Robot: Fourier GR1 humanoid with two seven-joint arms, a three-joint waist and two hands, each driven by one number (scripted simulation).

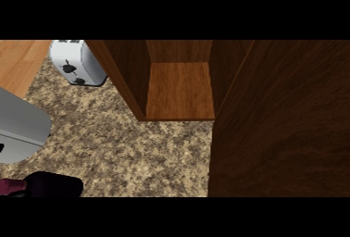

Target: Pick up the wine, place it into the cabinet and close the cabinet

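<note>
The left hand does not show, so whether it is open or what it holds cannot be told, and the right hand does not show either. The largest thing in view is the cabinet door, a dark brown wooden panel swung open. It fills the right side from top to bottom and stands over the counter's right part. Next comes the counter, a speckled stone top in beige, brown and grey, bare across its middle between the door and the left edge. The cabinet stands open at the top centre. Its dark side walls frame a lighter, reddish-brown shelf with nothing on it, and its front edge meets the counter. A grey appliance shows at the left edge (rounded, with one seam across it) and stands on the counter, well apart from the cabinet. A white toaster with two black knobs stands at the upper left, just beside the cabinet's left wall. Left of it runs a strip of pale wood beyond the stone's slanted edge. The wine is in the lower left corner, below the grey appliance and far from the shelf. It is a rounded black body with a maroon end toward the left edge, cut off by the frame. Whether it rests on the counter or is lifted cannot be told.
</note>
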